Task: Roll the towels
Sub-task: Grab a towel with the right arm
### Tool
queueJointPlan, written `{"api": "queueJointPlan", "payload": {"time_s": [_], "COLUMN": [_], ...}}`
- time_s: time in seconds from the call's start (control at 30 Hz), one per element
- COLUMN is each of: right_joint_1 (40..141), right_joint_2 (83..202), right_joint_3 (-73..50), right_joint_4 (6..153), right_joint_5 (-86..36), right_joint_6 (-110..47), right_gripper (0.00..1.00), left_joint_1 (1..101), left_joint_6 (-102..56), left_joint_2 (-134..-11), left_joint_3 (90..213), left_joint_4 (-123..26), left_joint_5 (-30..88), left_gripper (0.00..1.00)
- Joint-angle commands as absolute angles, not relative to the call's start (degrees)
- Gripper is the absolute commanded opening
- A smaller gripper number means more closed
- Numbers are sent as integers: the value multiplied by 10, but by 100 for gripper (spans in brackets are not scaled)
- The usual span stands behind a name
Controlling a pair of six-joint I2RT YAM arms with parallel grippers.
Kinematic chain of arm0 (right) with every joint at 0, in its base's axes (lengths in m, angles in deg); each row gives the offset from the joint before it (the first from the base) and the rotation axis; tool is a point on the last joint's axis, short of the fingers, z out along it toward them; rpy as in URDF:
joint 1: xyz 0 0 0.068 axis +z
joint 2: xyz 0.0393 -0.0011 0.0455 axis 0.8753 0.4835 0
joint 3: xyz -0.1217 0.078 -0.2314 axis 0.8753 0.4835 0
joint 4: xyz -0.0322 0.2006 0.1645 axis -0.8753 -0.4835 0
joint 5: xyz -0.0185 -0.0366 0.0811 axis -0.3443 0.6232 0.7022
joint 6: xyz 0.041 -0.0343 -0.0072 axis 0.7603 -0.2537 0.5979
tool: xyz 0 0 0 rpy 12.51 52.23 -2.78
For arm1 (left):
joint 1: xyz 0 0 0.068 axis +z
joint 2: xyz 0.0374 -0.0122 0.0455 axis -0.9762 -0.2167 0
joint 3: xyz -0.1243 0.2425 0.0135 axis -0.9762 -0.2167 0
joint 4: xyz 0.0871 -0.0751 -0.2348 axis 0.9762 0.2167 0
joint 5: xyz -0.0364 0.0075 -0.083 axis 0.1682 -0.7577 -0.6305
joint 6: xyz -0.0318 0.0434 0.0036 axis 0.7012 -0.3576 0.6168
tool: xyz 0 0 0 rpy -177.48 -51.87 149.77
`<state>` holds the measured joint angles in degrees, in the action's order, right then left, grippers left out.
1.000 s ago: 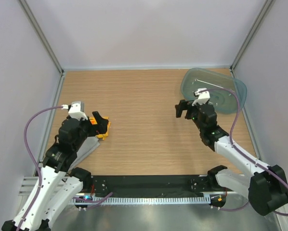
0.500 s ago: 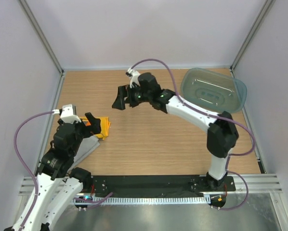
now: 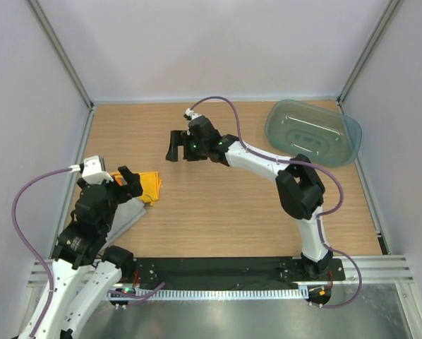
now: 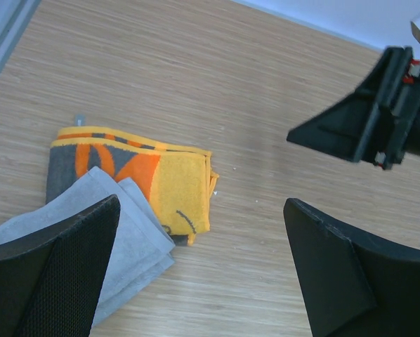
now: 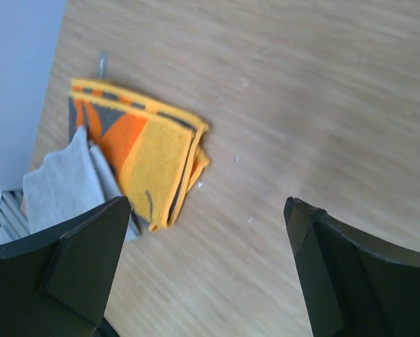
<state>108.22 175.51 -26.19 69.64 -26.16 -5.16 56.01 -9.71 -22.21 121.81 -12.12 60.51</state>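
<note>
Overhead view of a wooden table (image 3: 218,212) with two robot arms that I am driving remotely. Both towels lie at the left side, close to the left arm. The orange towel (image 4: 164,175) is folded flat and has a dark grey pattern. The grey towel (image 4: 122,235) is also folded, and its corner laps over the orange one's near-left part. Neither is rolled. The left pincer (image 4: 201,203) hovers well above them, fingers spread wide, holding nothing. The right pincer (image 3: 174,147) reaches across the far middle of the table, above bare wood and apart from the cloths. It is equally wide open and empty. A blue-green plastic tub (image 3: 276,128) sits at the far right, well away.

I judge this to be the approach, with rolling not yet begun. To do it well I would first draw the grey towel clear of the orange one. Then I would pin one short edge with one pincer while the other turns the opposite edge over, making a tight, straight roll, low enough to catch cloth without scraping wood
</note>
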Motion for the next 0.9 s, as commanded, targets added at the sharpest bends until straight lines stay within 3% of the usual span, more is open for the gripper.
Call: {"api": "queueJointPlan", "payload": {"time_s": [0.0, 0.3, 0.87], "right_joint_1": [1099, 1110, 1139], "right_joint_2": [1814, 1906, 2074], "right_joint_3": [-384, -490, -661], "right_joint_4": [623, 592, 527], "right_joint_5": [-219, -206, -267], "right_joint_6": [-60, -44, -41], "right_gripper": [100, 86, 72], "left_joint_1": [560, 560, 560], "left_joint_6": [-100, -99, -97], "left_joint_2": [-220, -211, -209], "left_joint_3": [1240, 1240, 1240], "left_joint_4": [-127, -127, -126], "left_joint_5": [619, 620, 618], "left_gripper": [100, 100, 100]}}
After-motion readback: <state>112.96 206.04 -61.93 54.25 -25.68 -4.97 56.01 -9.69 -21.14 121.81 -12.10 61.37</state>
